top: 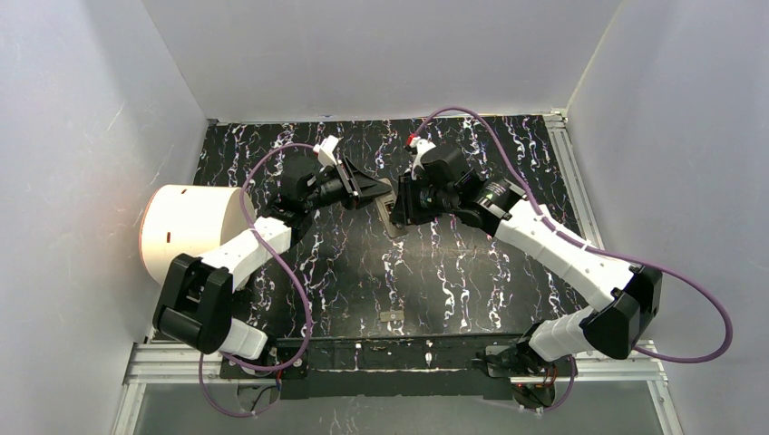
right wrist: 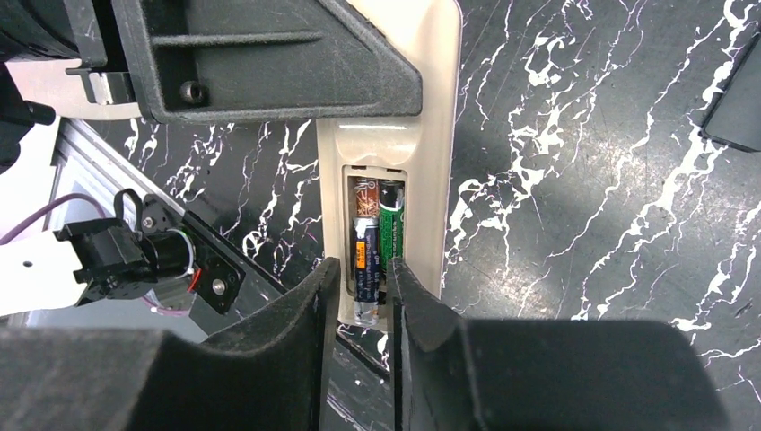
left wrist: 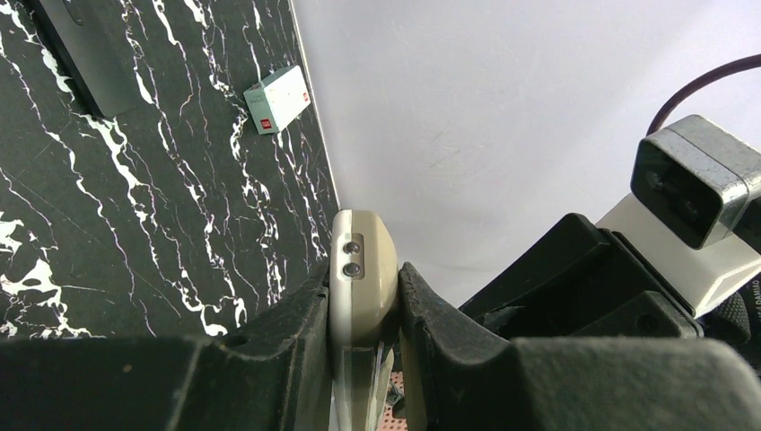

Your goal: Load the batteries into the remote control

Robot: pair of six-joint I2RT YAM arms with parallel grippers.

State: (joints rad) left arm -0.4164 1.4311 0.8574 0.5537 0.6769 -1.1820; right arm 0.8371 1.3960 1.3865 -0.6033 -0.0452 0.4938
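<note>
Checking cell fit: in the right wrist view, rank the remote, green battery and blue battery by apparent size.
1. remote
2. green battery and blue battery: these look alike, and the green one's near end is hidden, so I leave them unranked.

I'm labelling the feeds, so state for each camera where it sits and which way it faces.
Top external: above and behind the robot, looking down on the table; left arm and right arm show.
Left wrist: on the left arm, looking along the left fingers clamped on the remote's end.
Right wrist: on the right arm, looking past the right fingers into the remote's battery bay.
Shared: all three show the remote.
</note>
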